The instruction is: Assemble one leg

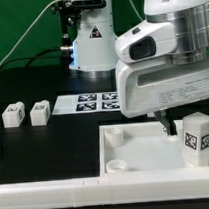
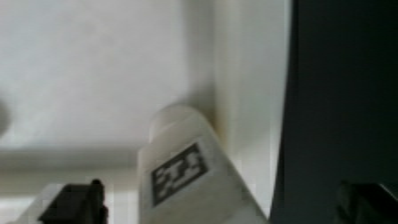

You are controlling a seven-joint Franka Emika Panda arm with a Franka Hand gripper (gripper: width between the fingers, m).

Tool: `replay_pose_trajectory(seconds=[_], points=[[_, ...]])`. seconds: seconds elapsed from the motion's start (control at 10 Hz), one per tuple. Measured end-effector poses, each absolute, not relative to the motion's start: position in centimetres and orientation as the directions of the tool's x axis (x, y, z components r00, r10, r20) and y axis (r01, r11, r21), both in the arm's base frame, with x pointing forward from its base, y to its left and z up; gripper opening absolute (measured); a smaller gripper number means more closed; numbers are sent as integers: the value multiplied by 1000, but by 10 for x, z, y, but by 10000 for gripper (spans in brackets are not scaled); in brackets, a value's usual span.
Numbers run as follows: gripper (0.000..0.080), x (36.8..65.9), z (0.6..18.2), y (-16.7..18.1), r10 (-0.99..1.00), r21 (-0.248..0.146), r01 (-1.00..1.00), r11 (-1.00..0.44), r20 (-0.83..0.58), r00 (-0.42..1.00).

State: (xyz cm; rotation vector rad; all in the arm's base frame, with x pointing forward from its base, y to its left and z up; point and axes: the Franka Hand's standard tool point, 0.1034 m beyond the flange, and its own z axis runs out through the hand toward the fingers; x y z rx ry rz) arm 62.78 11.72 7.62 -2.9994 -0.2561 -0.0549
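A leg (image 1: pixel 200 137), a chunky white block with a black-and-white tag, stands on the large flat white panel (image 1: pixel 141 158) at the exterior view's right. My gripper (image 1: pixel 180 128) hangs just over it. One dark finger (image 1: pixel 167 123) shows beside the leg and the other is hidden. In the wrist view the leg (image 2: pixel 182 165) lies between the two dark fingertips (image 2: pixel 75 203), which stand wide apart and clear of it. The gripper (image 2: pixel 217 205) is open and holds nothing.
Two more legs (image 1: pixel 13 115) (image 1: pixel 39 113) lie on the black table at the exterior view's left. The marker board (image 1: pixel 92 101) lies behind the panel. A white machine base (image 1: pixel 92 43) with cables stands at the back. The panel has corner sockets (image 1: pixel 113 138).
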Motion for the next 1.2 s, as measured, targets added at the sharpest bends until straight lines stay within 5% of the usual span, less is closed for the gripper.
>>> replay_pose_trajectory(seconds=[0.2,0.4,0.5,0.6,0.7,1.2], points=[[649,637,81,115,400,-63,407,-911,97,911],[623,636,79,115,314,-76,321,-944,89,945],[450,636,79,115,272,-80,279,-957,86,959],[450,635,79,116,163,-91,170,-981,76,984],[289,636,79,116,50,-99,57,-993,65,997],[292,637,79,111,-544,-113,-542,-833,-10,839]])
